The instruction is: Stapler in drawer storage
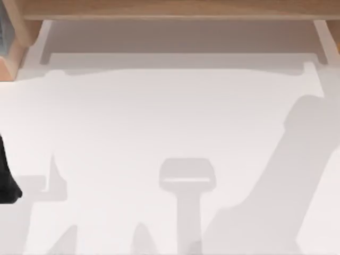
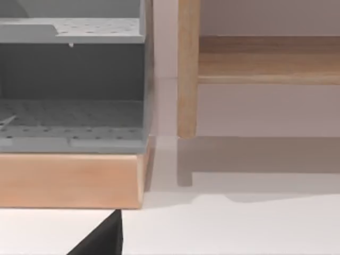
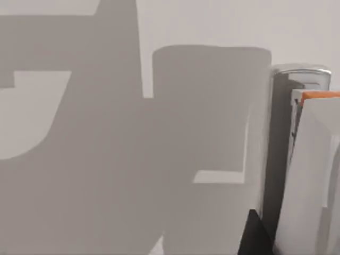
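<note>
The stapler point(image 3: 303, 159) is a whitish-grey bar with a silvery rounded end and a dark line down one side. It stands close up in the right wrist view, well above the shadowed white table. My right gripper point(image 3: 256, 236) shows as a dark finger right against the stapler and looks shut on it. The grey drawer unit point(image 2: 74, 74), with perforated shelves, sits on a wooden base point(image 2: 69, 180) straight ahead of my left gripper point(image 2: 101, 241). The left arm point(image 1: 6, 180) sits at the table's left edge.
A wooden shelf point(image 1: 170, 9) runs along the back of the table, and one of its legs point(image 2: 187, 69) stands just beside the drawer unit. Arm shadows fall across the white tabletop point(image 1: 159, 117).
</note>
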You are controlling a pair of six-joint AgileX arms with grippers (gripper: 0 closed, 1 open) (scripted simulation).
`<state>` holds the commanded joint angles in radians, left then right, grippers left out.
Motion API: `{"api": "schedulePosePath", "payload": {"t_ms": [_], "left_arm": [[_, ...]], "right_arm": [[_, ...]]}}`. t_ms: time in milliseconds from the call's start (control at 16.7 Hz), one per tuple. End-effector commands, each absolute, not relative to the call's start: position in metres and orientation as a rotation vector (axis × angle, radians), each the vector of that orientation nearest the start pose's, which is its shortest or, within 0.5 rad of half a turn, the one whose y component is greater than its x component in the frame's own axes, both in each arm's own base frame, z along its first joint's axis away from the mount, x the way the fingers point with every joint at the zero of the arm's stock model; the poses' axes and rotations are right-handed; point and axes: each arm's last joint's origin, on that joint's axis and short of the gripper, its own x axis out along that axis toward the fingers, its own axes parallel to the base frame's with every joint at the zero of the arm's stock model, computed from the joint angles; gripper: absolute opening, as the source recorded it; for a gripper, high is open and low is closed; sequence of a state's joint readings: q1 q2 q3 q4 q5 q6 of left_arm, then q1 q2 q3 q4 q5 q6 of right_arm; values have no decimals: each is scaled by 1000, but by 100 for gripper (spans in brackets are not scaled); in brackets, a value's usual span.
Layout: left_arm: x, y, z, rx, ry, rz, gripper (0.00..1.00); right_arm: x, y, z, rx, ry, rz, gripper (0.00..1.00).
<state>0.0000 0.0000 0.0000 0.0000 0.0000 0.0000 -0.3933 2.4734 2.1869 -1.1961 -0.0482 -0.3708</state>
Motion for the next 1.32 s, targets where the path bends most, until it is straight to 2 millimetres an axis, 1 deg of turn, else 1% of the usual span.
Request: {"api": "schedulePosePath", "payload": {"t_ms": [120, 900, 960, 1320], "left_arm": [[106, -1, 160, 0, 0, 0, 100], [106, -1, 160, 0, 0, 0, 100], [106, -1, 160, 0, 0, 0, 100], [106, -1, 160, 0, 0, 0, 100]], "right_arm": [[459, -182, 153, 19, 1469, 9, 0], [459, -182, 153, 19, 1469, 9, 98], [459, -182, 153, 19, 1469, 9, 100], [459, -182, 153, 19, 1469, 9, 100]]}}
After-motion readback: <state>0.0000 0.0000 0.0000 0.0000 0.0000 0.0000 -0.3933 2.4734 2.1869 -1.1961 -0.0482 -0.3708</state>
